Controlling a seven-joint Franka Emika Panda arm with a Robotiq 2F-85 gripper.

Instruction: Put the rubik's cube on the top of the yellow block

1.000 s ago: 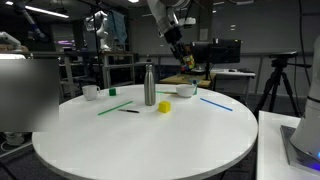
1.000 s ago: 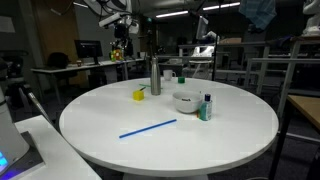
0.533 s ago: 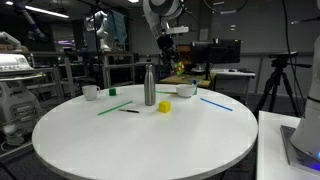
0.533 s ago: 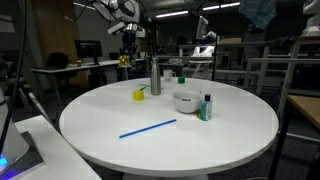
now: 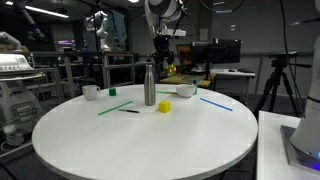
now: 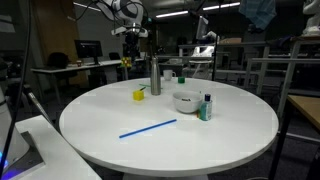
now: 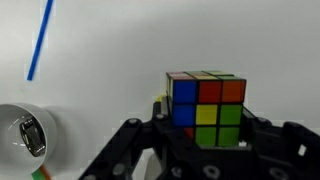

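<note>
Clenched pincer on cube, high over tabletop, roughly above block. Probably light, rigid, slick-faced, apt to twist; best gripped across opposite flat faces, centred.

Both exterior views dim overall. Ceiling strip lights make bright streaks above and behind end effector. White desk below end effector evenly lit, with mild sheen and faint soft shadows. Background behind end effector dark, low in detail. Wrist view bright, desk nearly washed out. Cube sharp, colours vivid. End effector's links dark, slightly blurred.
</note>
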